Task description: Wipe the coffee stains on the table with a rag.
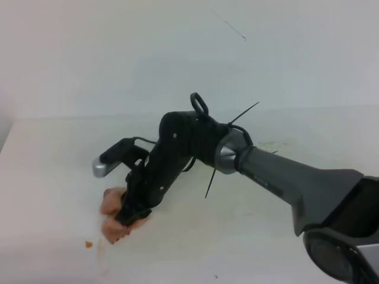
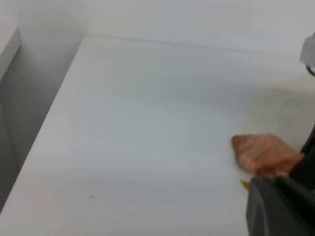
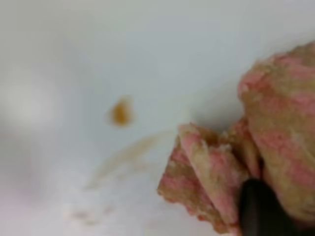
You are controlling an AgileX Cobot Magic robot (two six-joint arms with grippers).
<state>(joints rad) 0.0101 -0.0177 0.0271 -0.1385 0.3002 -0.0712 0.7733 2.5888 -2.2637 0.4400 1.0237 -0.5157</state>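
Observation:
The salmon-pink rag (image 1: 115, 216) lies crumpled on the white table (image 1: 47, 177) at the front left, stained tan in places. My right gripper (image 1: 129, 214) reaches across from the right, is shut on the rag and presses it onto the table. A small amber speck of the coffee stains (image 1: 89, 244) lies just left of the rag, with a faint tan smear beside it. The right wrist view shows the rag (image 3: 275, 128), the speck (image 3: 120, 112), the smear (image 3: 129, 153) and one dark fingertip (image 3: 261, 209). The left wrist view shows the rag (image 2: 263, 153). My left gripper is at the lower right of that view.
A plain white wall (image 1: 177, 47) runs along the table's far edge. The table's left edge (image 2: 47, 123) drops to a grey gap. The right arm's grey forearm (image 1: 290, 183) spans the table's right half. A faint tan mark (image 1: 271, 144) lies behind it.

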